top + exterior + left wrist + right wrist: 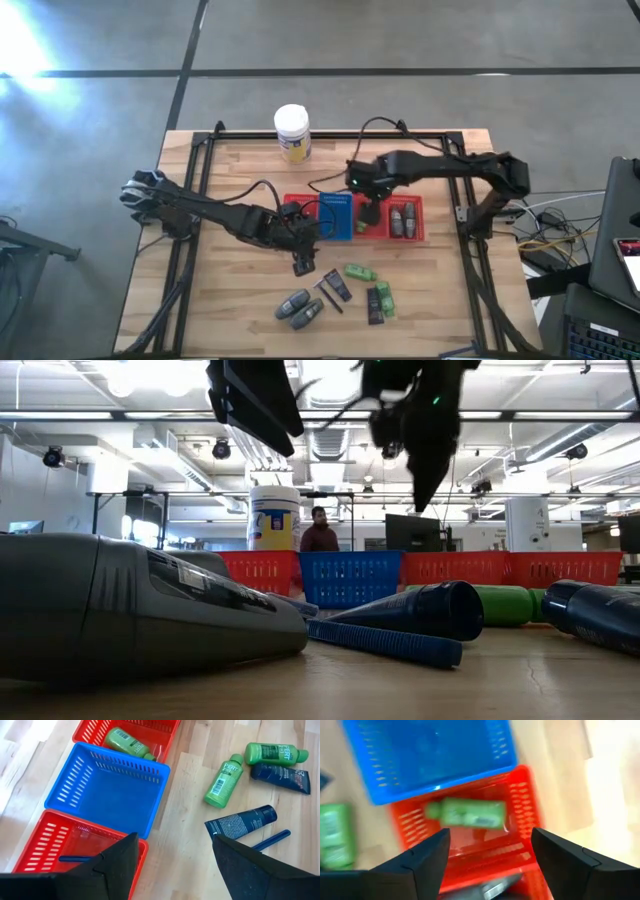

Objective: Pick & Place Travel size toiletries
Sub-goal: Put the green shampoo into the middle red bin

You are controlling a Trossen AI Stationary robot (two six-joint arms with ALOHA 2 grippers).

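Several toiletries lie on their sides on the wooden table near its near edge: two grey oval bottles (pixel 300 308), two green bottles (pixel 362 272), dark flat tubes (pixel 241 822) and a thin blue stick (pixel 270 840). Another green bottle (pixel 470 813) lies in a red basket (pixel 520 790). Grey bottles (pixel 403 218) fill the rightmost red basket, and a blue stick (pixel 75 858) lies in the leftmost one. My left gripper (pixel 174 837) hovers open and empty over the table just in front of the baskets. My right gripper (pixel 490 831) hangs open and empty above the basket with the green bottle.
A row of mesh baskets, red, blue (pixel 336 213), red, red, crosses the table's middle. A white jar with a yellow label (pixel 292 133) stands at the far edge. Black rails frame the tabletop. A person (pixel 320 532) shows far behind in the room.
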